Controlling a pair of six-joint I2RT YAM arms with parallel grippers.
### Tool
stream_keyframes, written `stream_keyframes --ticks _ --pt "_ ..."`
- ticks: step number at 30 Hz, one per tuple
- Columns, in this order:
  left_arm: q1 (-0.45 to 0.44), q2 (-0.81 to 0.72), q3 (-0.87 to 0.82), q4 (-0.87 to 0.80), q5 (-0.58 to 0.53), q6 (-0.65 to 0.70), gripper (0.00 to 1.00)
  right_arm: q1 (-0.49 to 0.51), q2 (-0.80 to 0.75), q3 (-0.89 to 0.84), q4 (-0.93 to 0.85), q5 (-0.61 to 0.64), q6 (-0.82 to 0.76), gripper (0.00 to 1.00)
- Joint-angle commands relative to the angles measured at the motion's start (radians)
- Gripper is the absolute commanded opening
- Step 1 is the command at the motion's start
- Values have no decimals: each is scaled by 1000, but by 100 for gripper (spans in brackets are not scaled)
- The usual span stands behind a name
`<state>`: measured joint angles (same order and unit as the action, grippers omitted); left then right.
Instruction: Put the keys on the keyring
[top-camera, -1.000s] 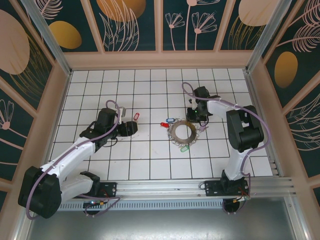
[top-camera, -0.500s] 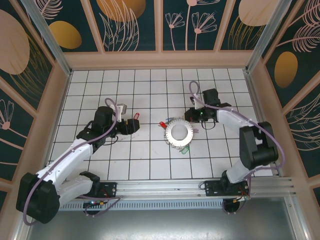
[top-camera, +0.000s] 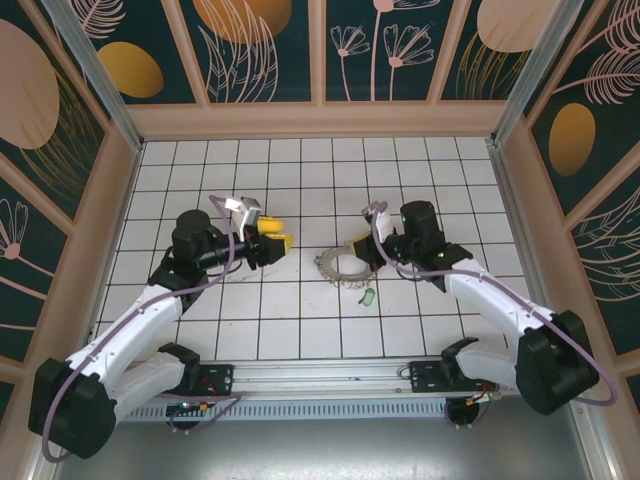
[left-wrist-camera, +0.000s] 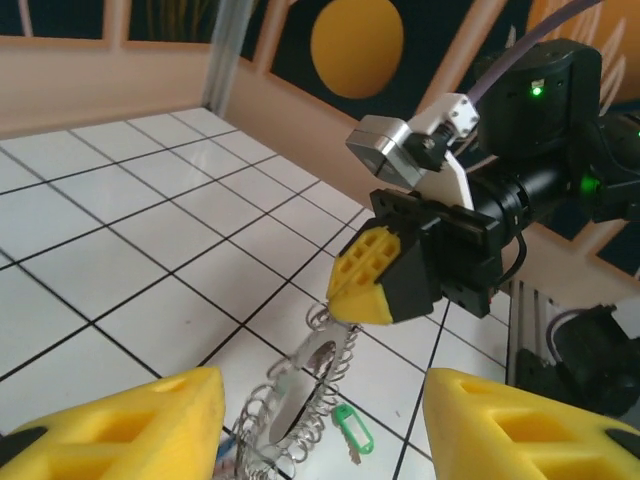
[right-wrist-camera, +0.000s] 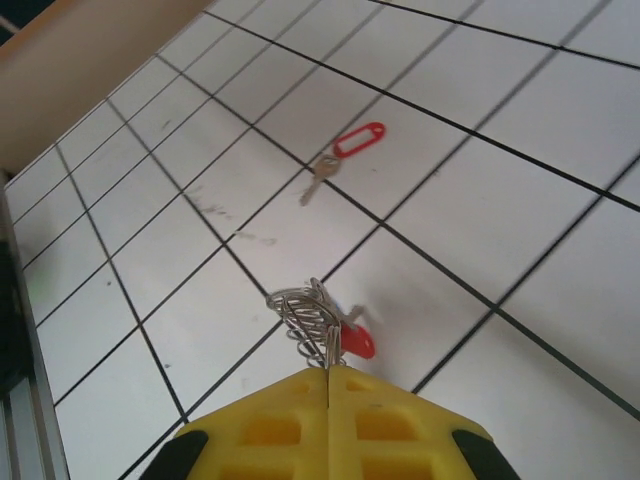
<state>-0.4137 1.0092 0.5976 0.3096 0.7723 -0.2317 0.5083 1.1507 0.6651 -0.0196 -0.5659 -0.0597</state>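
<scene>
The keyring (top-camera: 338, 268), a grey ring fringed with silvery wire loops, hangs tilted in the air over mid-table. My right gripper (top-camera: 358, 247) is shut on its rim; in the right wrist view the yellow fingers (right-wrist-camera: 300, 420) meet on the loops of the keyring (right-wrist-camera: 312, 318). A red key (right-wrist-camera: 345, 145) lies flat on the tiles beyond, and a second red head (right-wrist-camera: 358, 345) peeks from under the ring. A green key (top-camera: 367, 297) lies just to the ring's near right. My left gripper (top-camera: 275, 237) hovers open to the ring's left, facing the keyring (left-wrist-camera: 300, 385), apart from it.
The right arm's black wrist and camera (left-wrist-camera: 470, 200) fill the space behind the ring in the left wrist view. White tiled floor (top-camera: 200, 170) stretches free toward the back and left. Wooden walls (top-camera: 320, 118) fence the table; the rail (top-camera: 330, 378) runs along the near edge.
The right arm swung round and rose, tipping the keyring from flat to a tilt in the air and shifting it left. The left gripper lifted, turned toward the ring, and its jaws narrowed somewhat.
</scene>
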Motion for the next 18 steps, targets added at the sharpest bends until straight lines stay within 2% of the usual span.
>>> stream_keyframes --ticks 1,5,10,15,18 --pt "-12 41 -6 121 148 176 54 48 -55 -42 134 -2 -107 0" --pt "-91 100 -7 80 147 336 54 137 -104 -81 171 28 -200 0" --pt "-179 190 26 -11 163 465 50 211 -176 -144 232 16 -309 0" --pt "-213 169 23 -44 141 582 49 270 -251 -153 245 23 -367 0" --pt "-241 186 59 -136 136 653 44 294 -276 -143 231 21 -390 0"
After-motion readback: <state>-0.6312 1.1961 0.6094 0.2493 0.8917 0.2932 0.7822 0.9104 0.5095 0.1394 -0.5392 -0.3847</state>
